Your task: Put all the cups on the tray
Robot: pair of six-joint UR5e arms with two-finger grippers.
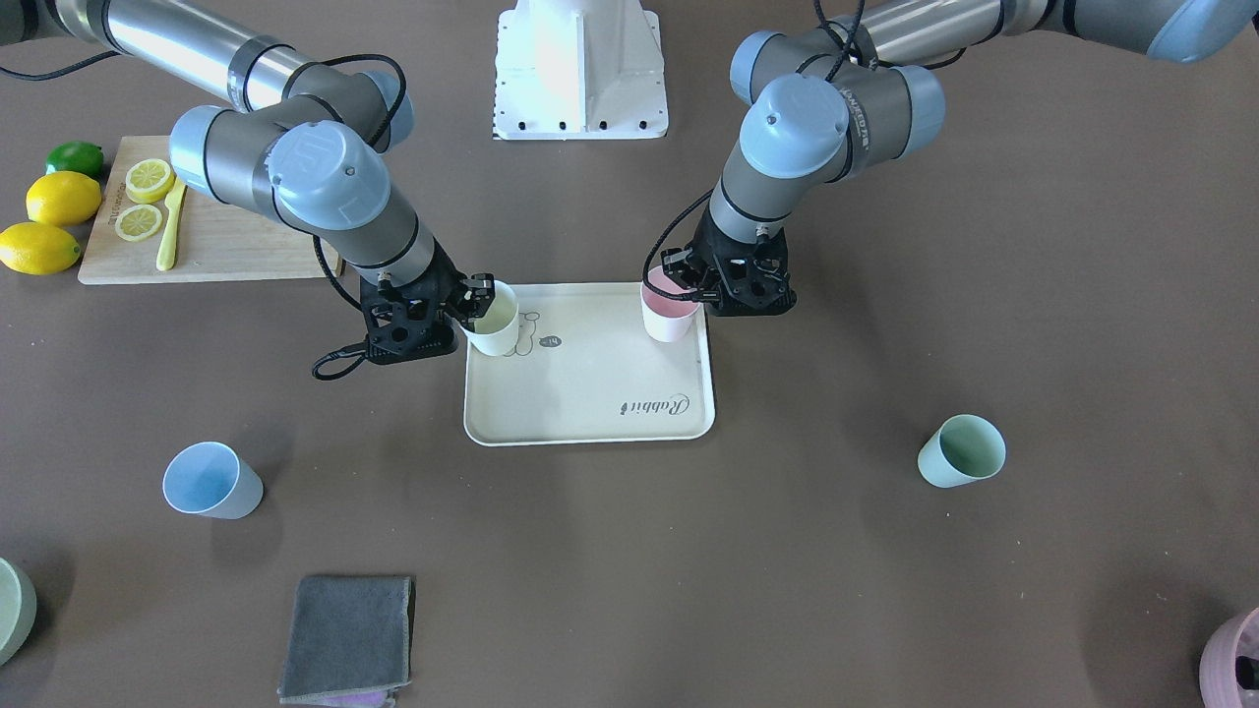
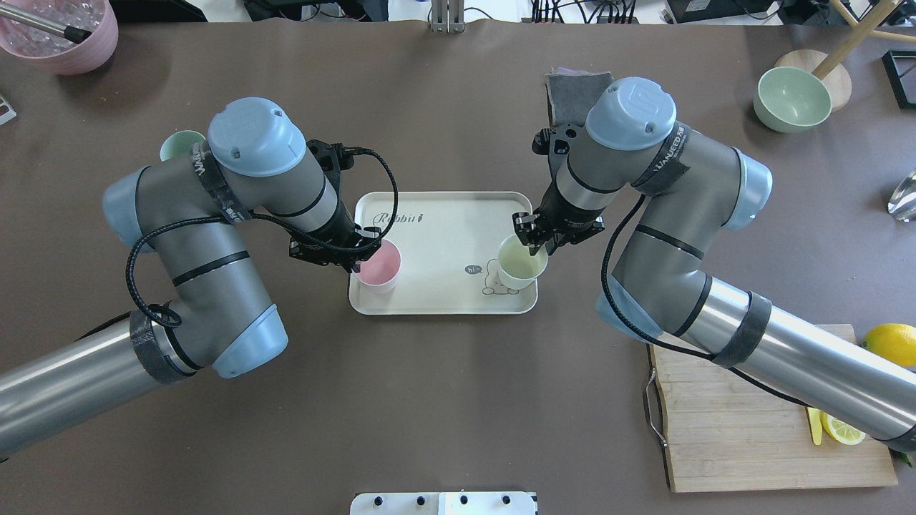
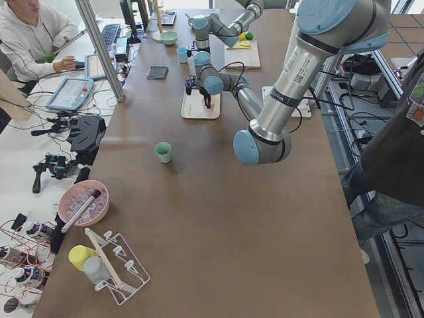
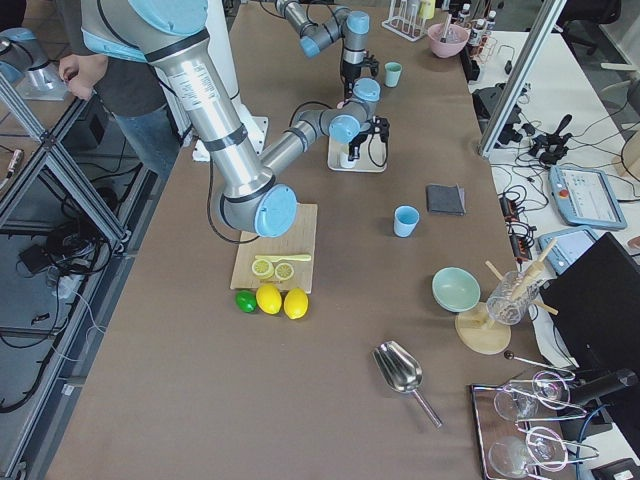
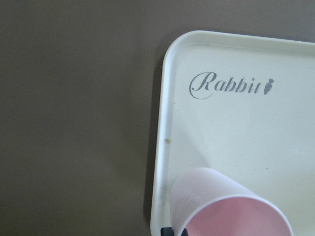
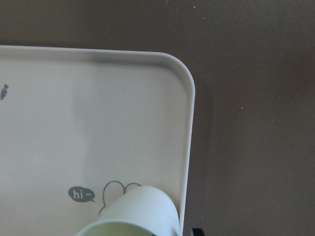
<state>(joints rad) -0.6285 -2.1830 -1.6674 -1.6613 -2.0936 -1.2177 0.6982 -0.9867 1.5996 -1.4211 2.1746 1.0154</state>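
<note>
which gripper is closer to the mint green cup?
Left. Left gripper is at the tray end nearest the mint green cup; right gripper is at the far end.

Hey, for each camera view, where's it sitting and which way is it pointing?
Front-facing: across the table, facing the robot, steeply down; left arm image-right, right arm image-left.
Overhead: behind the robot, looking forward and down; both arms over the tray.
Exterior left: table's end, along it; left arm nearest.
Exterior right: opposite end; right arm nearest.
Left wrist: down onto the pink cup; arm unseen.
Right wrist: down onto the yellow cup; arm unseen.
Shared: both wrists see the tray.
</note>
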